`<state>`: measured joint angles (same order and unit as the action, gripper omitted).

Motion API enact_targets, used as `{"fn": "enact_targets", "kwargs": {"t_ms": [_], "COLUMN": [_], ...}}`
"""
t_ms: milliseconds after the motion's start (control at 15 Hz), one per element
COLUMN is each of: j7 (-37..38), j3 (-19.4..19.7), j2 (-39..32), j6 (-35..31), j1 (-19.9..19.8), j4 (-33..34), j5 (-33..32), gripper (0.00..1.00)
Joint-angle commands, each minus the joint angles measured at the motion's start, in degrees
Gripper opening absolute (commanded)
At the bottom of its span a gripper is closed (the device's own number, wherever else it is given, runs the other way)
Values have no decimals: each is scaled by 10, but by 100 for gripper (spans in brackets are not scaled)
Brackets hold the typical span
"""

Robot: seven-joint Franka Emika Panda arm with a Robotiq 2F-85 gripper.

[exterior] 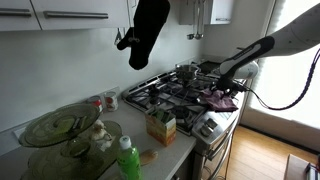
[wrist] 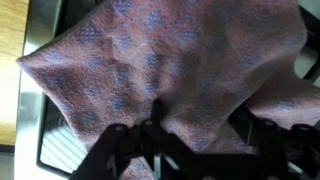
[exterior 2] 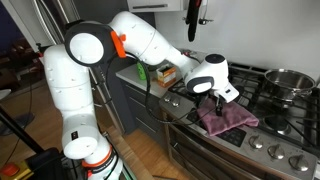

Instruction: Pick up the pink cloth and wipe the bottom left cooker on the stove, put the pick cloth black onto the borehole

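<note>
Claw is low over the stove's front corner, right on top of the cloth. The cloth lies bunched at the front of the stove, away from the counter. The burner nearest the counter is uncovered.

Key relation: the cloth is directly under me and trails toward 5 o'clock from the claw in that exterior view. Contact or near-contact, with no gap I can see. In the wrist view the cloth fills the frame from 9 to 3 o'clock, so that's its long axis. Its folds converge toward 6 o'clock, where my fingers come in.

Claw state: mostly open; can't tell if it's closing. The fingers are dark and blurred at the bottom edge. Converging folds hint at a pinch, but I won't call it.

My read: any wipe stroke should run along that 9–3 axis and stay on this burner.

View differences:
- One exterior view shows the pot at 2 o'clock from the cloth — well apart, so no clash.
- Another exterior view shows the cloth sitting on the grate edge under the claw, though it's small there.
- Only the wrist view shows the fold pattern — no pot there.
</note>
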<state>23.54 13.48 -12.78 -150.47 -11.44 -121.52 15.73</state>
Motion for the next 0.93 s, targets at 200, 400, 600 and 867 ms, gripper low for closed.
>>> {"fn": "enact_targets", "kwargs": {"t_ms": [200, 400, 600, 867], "j7": [-18, -26, -27, -26], "j3": [-17, -18, -21, -32], "j2": [9, 31, 54, 75], "j6": [35, 71, 97, 108], "j1": [14, 24, 37, 52], "j4": [5, 8, 18, 31], "j5": [-24, -63, -118, -168], "gripper": [17, 6, 4, 4]}}
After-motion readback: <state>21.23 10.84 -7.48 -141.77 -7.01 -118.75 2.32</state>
